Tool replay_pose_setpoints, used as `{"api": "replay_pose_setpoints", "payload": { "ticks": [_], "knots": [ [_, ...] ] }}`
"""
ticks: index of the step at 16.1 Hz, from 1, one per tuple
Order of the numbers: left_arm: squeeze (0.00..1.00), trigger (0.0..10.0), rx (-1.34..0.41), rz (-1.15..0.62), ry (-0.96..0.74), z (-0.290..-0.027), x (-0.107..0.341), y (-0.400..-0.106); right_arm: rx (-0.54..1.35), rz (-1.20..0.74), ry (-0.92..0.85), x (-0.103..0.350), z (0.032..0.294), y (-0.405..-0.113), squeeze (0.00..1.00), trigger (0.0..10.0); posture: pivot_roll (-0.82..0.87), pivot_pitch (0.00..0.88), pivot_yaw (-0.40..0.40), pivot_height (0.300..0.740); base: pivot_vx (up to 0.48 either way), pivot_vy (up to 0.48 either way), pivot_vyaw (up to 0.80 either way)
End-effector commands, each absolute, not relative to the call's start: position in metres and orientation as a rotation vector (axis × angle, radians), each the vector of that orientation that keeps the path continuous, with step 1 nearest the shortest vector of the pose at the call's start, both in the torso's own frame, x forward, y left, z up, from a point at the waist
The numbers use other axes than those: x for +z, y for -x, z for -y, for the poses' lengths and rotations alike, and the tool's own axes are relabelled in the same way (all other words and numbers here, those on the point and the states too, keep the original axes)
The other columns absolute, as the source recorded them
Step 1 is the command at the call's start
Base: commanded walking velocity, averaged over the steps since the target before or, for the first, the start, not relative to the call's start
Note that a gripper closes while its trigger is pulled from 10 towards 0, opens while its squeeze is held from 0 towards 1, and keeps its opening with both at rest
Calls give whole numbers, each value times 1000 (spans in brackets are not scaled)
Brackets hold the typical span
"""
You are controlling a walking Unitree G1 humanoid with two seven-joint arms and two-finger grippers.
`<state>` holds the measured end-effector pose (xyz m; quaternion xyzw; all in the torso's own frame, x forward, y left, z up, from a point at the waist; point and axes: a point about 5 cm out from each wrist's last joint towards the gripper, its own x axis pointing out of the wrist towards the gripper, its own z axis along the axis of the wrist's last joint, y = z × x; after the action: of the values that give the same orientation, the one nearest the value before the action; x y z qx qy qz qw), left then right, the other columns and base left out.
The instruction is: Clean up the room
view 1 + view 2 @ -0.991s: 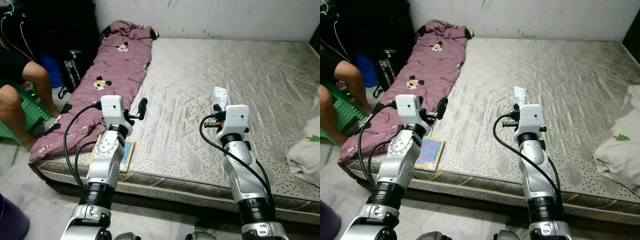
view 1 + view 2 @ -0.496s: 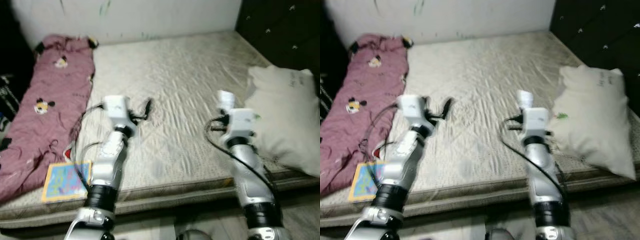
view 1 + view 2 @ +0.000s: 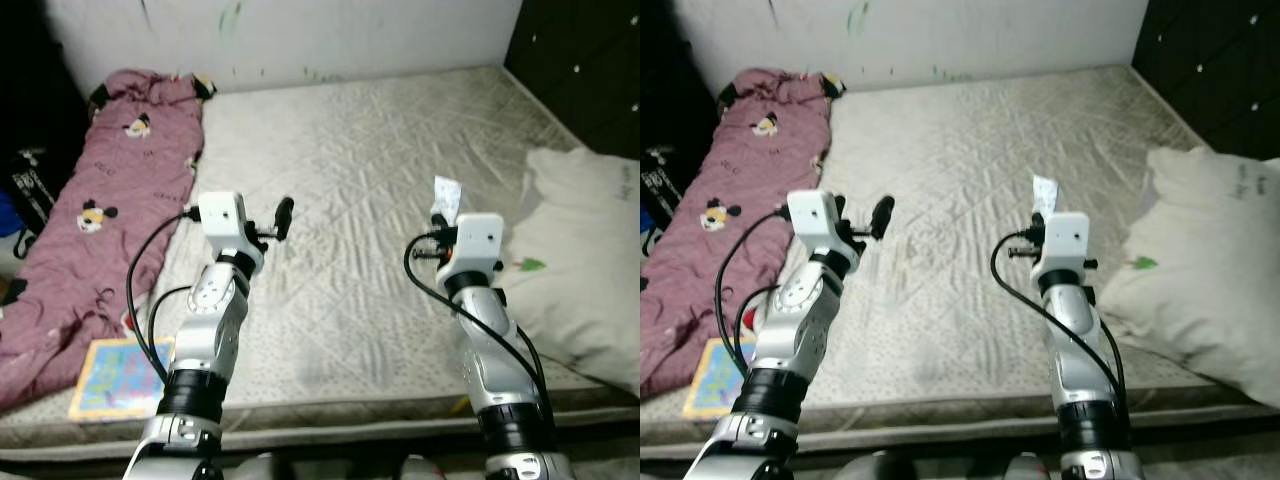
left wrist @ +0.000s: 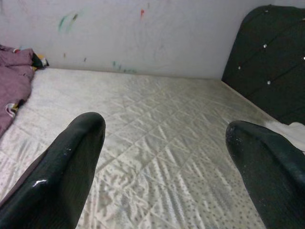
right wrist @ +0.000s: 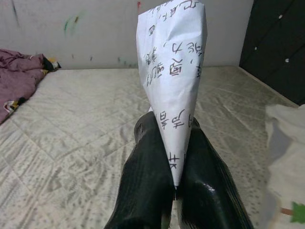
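Right gripper (image 5: 174, 191) clamps a handwritten paper slip (image 5: 174, 81) upright between its fingers; left gripper (image 4: 164, 143) gapes, empty. Maintain pinch pressure until disposal.

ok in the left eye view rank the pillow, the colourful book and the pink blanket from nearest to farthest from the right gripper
Measured from the right gripper, which holds a slip of paper:
1. White pillow: closest, on the bed's right side.
2. Pink blanket: along the bed's left edge, across the mattress.
3. Colourful book: farthest, at the near left corner of the bed.
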<state>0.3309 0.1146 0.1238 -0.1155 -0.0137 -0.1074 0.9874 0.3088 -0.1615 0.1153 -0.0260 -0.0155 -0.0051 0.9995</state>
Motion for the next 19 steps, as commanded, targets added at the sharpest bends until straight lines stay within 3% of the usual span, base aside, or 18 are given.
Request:
{"api": "replay_pose_setpoints", "payload": {
  "ticks": [1, 4, 8, 11, 19],
  "knots": [
    [0, 10000, -187, 26, 193, -122, 124, -333, -5, 50, 35, 118, 157, -308, 0, 10000, -97, 0, 102, 740, 0, 0, 0],
    [0, 10000, -140, 16, 209, -128, 119, -327, 53, 44, 46, 117, 152, -309, 0, 10000, -64, 0, 64, 740, 0, 0, 0],
    [0, 10000, -24, 36, 219, -143, 114, -312, 209, 29, 67, 118, 131, -318, 0, 10000, 80, 0, -74, 740, 0, 0, 0],
    [0, 10000, 61, 34, 228, -159, 108, -301, 284, 25, 72, 120, 116, -324, 0, 10000, 112, 0, -107, 740, 0, 0, 0],
    [0, 10000, -16, -4, 235, -148, 107, -309, 229, 17, 69, 114, 130, -316, 0, 10000, 8, 0, -31, 740, 0, 0, 0]
  ]
}}
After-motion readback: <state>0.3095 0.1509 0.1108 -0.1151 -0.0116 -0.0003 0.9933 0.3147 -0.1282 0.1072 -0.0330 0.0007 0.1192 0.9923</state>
